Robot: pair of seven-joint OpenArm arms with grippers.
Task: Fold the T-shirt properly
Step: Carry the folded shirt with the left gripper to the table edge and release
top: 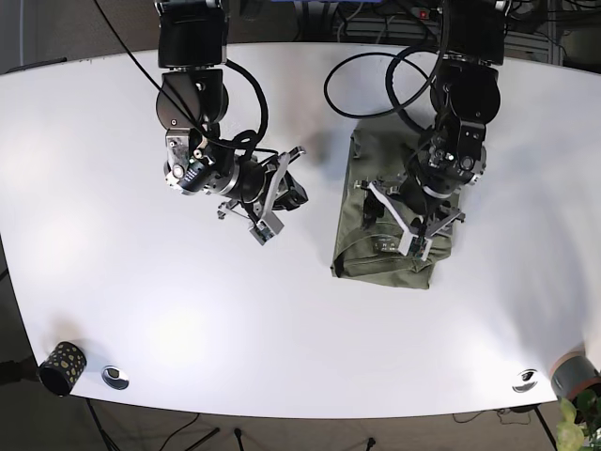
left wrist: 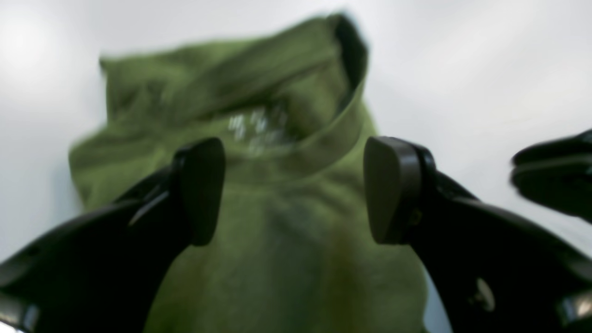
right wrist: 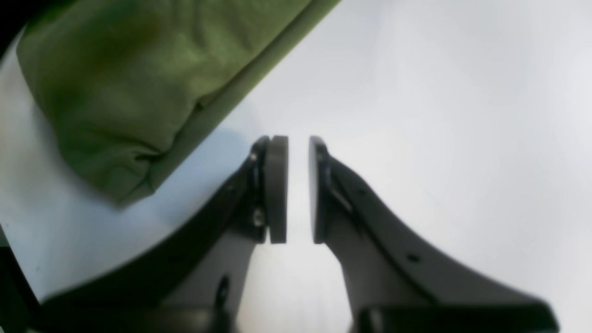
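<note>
White counter on a dark floor; a cup at its near-left corner. Right claw hovers mid-counter, pads slightly apart. The folded green T-shirt lies right of centre under the left claw, spread wide

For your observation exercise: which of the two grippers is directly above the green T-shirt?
The left gripper, jaws wide above the T-shirt; the right gripper is over bare table.

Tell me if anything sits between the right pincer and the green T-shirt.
Nothing visible does. The right pincer hangs over bare white table, slightly open, and only table lies between it and the folded green T-shirt. The left pincer is open above the shirt.
</note>
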